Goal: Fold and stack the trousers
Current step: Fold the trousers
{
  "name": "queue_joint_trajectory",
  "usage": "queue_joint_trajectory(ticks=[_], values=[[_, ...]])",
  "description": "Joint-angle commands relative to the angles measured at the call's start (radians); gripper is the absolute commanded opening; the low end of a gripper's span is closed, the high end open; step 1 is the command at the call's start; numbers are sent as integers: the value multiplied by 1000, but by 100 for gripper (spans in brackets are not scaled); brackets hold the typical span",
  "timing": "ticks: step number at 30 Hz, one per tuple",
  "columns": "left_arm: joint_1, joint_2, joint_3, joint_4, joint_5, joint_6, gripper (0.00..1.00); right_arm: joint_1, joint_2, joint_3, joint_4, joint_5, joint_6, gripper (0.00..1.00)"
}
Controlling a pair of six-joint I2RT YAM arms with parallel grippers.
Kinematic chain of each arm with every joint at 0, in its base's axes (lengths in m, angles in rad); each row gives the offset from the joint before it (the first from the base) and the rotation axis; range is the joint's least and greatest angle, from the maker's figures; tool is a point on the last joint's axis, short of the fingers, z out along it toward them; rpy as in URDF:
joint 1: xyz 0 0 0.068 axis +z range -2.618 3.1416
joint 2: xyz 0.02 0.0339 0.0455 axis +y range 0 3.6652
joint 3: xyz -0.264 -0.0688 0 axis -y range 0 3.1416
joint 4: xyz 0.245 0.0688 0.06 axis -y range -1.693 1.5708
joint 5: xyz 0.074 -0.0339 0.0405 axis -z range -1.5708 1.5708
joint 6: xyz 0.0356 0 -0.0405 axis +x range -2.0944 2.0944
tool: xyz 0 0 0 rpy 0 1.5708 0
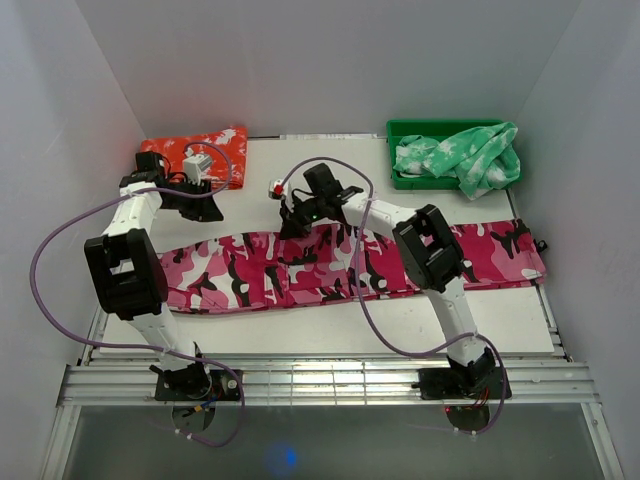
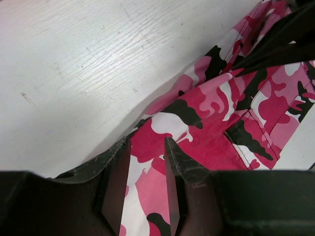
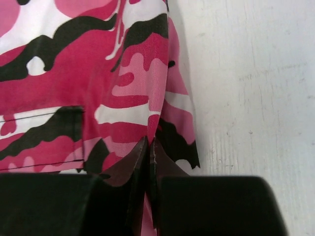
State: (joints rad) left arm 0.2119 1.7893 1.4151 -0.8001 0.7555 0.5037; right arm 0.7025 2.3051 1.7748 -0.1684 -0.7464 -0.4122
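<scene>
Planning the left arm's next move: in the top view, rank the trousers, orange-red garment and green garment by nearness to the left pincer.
1. trousers, right at it.
2. orange-red garment, just behind, far-left corner.
3. green garment, far-right corner.

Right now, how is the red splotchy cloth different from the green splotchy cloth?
The orange-red white-splotched cloth lies flat, outside any bin. The green white-splotched cloth is crumpled inside a green plastic bin, spilling over its rim. Both are soft, with white splotches.
</scene>
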Motion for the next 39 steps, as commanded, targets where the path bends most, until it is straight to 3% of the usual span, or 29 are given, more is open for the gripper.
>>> queue_joint_trajectory(ticks=[1, 5, 10, 16, 28, 39], values=[[-5, -54, 50, 4, 10, -16, 44, 51, -154, -75, 71, 91, -134, 8], [-17, -59, 76, -22, -67, -22, 43, 115, -243, -285, 131, 192, -293, 8], [-58, -114, 47, -91, -97, 2, 43, 160, -295, -432, 193, 294, -439, 8], [-143, -168, -41, -136, -139, 3, 40, 210, -331, -610, 319, 352, -507, 8], [-409, -151, -99, -56, -258, -120, 37, 236, -326, -696, 415, 395, -398, 8], [-502, -53, -111, -11, -468, -113, 55, 236, -334, -703, 409, 401, -384, 8]])
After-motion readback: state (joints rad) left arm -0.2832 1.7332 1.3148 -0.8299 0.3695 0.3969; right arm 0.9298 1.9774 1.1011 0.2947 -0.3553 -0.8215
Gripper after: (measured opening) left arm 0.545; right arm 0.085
